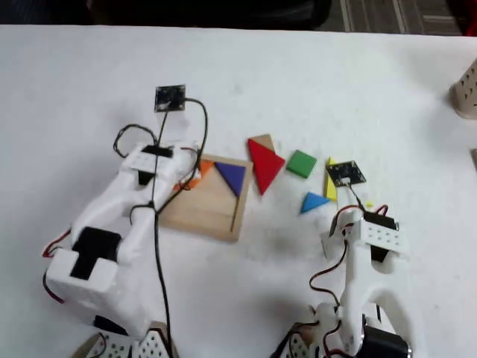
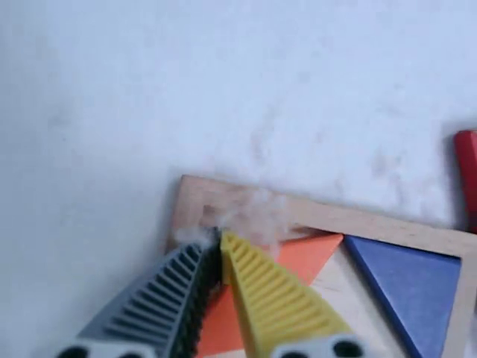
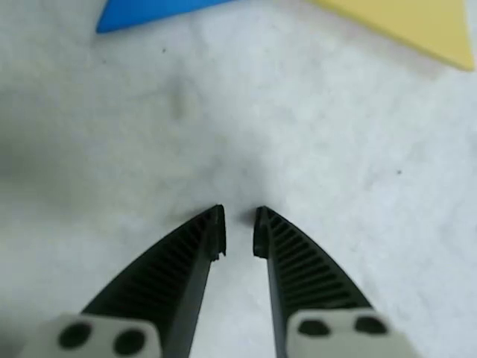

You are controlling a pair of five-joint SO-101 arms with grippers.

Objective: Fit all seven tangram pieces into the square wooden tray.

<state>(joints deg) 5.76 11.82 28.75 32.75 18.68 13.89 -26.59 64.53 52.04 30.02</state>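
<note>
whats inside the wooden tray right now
An orange triangle and a blue triangle lie inside the wooden tray, with bare wood beside them. The left gripper sits over the orange triangle, hiding part of it and the tray floor beneath.

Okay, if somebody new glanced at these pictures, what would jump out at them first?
The bright pieces loose on the white table beside the wooden tray: a red triangle, green square, yellow piece and blue triangle. Next, the left arm's jaws, closed together over the orange piece in the tray's corner, next to a dark blue triangle.
</note>
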